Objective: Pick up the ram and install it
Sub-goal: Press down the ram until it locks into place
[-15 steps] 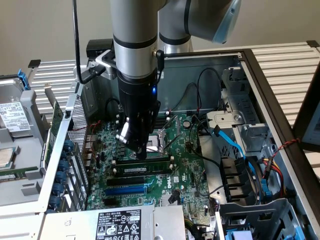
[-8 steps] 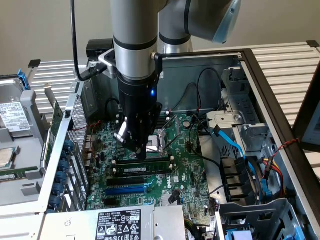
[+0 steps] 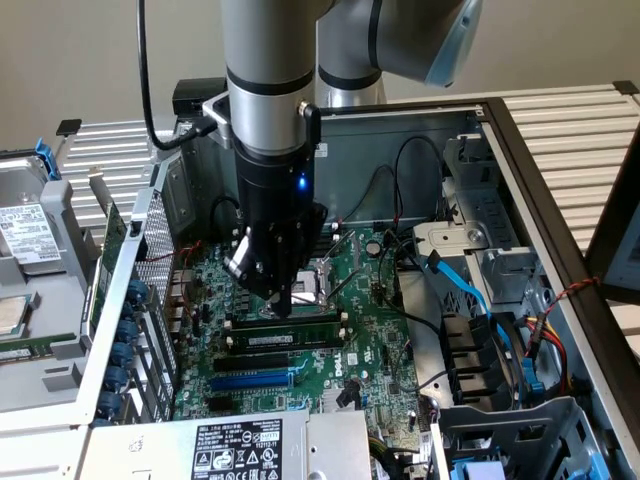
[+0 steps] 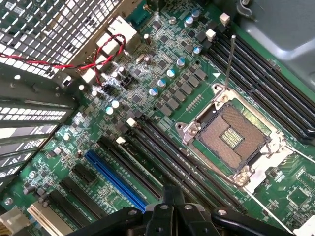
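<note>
1 arm in play, and I have it reaching down into the open computer case [image 3: 520, 150], the hand [image 3: 283, 300] low over the motherboard [image 3: 370, 330]. The fingers are pinched tight together, with nothing between them that I can make out. In the wrist view the hand [image 4: 172, 199] sits right above the run of long black slots [image 4: 167, 162] between the blue slot [image 4: 115, 179] and the CPU socket [image 4: 231, 132].

The ram [image 3: 290, 340] reads from the exterior view as a long thin stick with a pale label, lying along the slots just in front of the fingertips, with the blue slot [image 3: 250, 380] on its far side from the hand. It looks to be down in a slot and not carried. Whether it is fully seated, I cannot tell from here.

My read: the pick-up is behind us and we are in the install step, with the pinched fingertips positioned as a pusher over the slot row. Any move from here calls for straight-down pressure, kept square to the stick, with no sideways drag across the small components beside the slots. It also calls for watching whether the end clips close.
</note>
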Motion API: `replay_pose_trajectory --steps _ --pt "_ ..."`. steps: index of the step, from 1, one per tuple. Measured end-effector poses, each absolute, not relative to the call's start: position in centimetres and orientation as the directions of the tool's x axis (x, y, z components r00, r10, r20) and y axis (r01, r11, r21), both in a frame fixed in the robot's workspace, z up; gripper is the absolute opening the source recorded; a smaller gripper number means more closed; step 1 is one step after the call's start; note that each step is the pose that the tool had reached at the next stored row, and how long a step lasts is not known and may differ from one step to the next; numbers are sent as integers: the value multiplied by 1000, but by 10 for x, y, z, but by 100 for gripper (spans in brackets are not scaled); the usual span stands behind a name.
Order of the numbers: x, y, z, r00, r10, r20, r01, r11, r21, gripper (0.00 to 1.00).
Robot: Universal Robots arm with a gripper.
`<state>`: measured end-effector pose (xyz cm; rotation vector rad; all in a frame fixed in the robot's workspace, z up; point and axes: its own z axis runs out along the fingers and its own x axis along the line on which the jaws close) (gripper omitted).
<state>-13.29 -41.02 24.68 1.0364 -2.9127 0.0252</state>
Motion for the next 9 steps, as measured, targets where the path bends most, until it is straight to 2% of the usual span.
replay_pose_trajectory --steps 9 --pt "-133 -410 261 -831 -553 53 -554 833 1 11"
